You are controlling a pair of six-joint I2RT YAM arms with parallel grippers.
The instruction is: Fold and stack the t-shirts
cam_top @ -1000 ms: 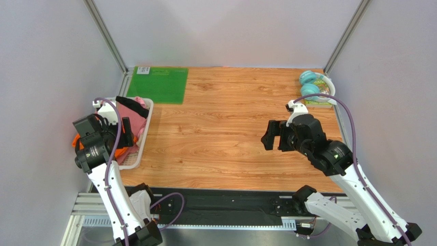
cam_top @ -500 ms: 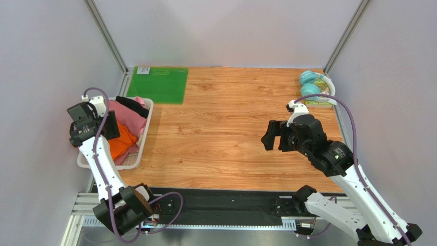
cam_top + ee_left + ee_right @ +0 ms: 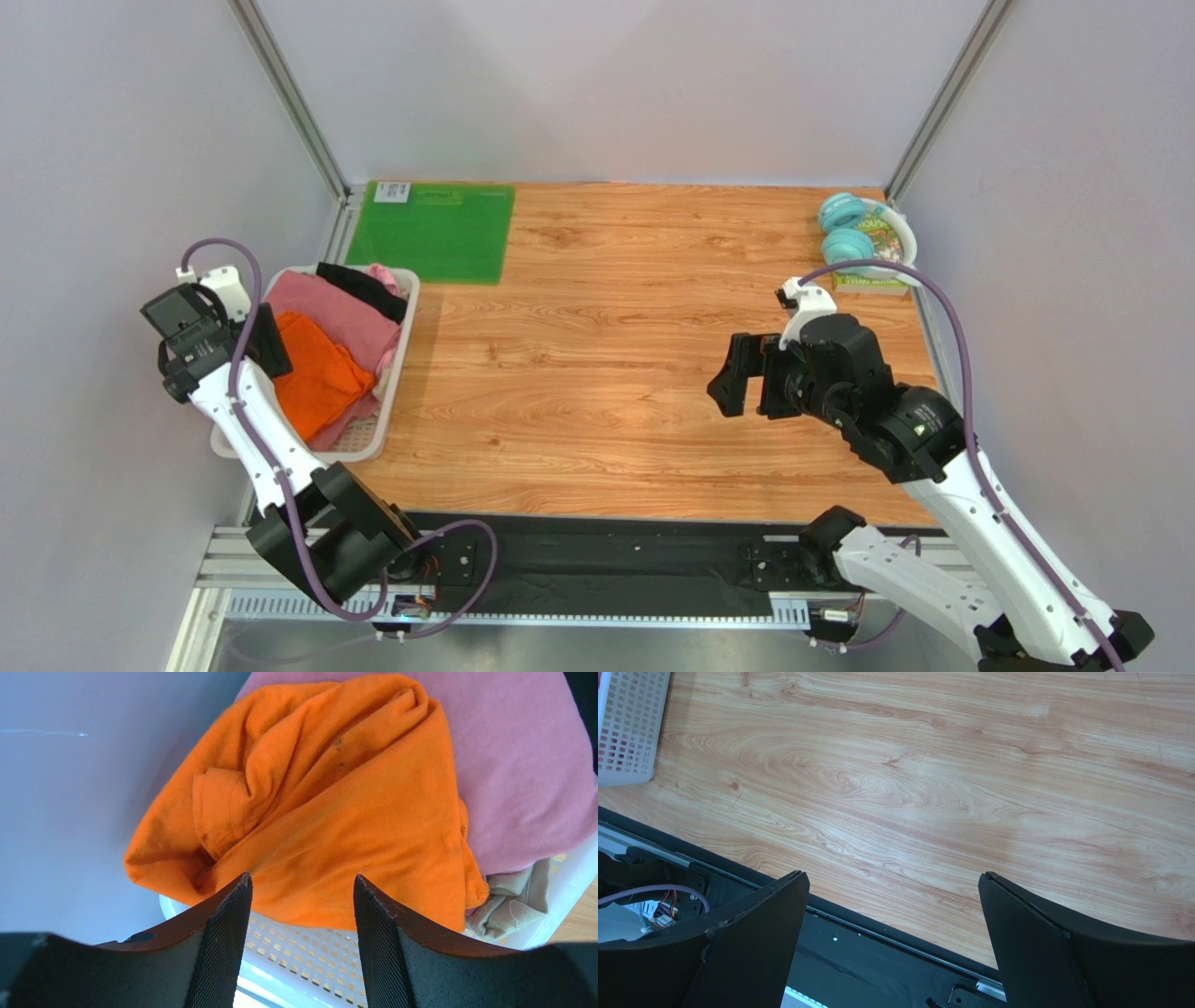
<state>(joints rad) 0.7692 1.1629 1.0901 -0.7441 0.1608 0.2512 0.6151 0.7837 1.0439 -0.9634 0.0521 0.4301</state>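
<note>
Though half-open and empty, the left gripper (image 3: pixel 300 882) faces the orange t-shirt (image 3: pixel 337 812) just beyond.

Left arm (image 3: pixel 267 434) climbs from its base at the near edge and leans far out to the left, wrist bent so the left gripper (image 3: pixel 267 345) points down and inward. Its jaws stand partly apart, the black fingers (image 3: pixel 224 938) clasping nothing. Right arm (image 3: pixel 968 490) slants up from the opposite corner toward the middle, forearm low and level, the right gripper (image 3: pixel 748 381) facing left with jaws spread wide and empty. The two grippers hang well apart.
</note>
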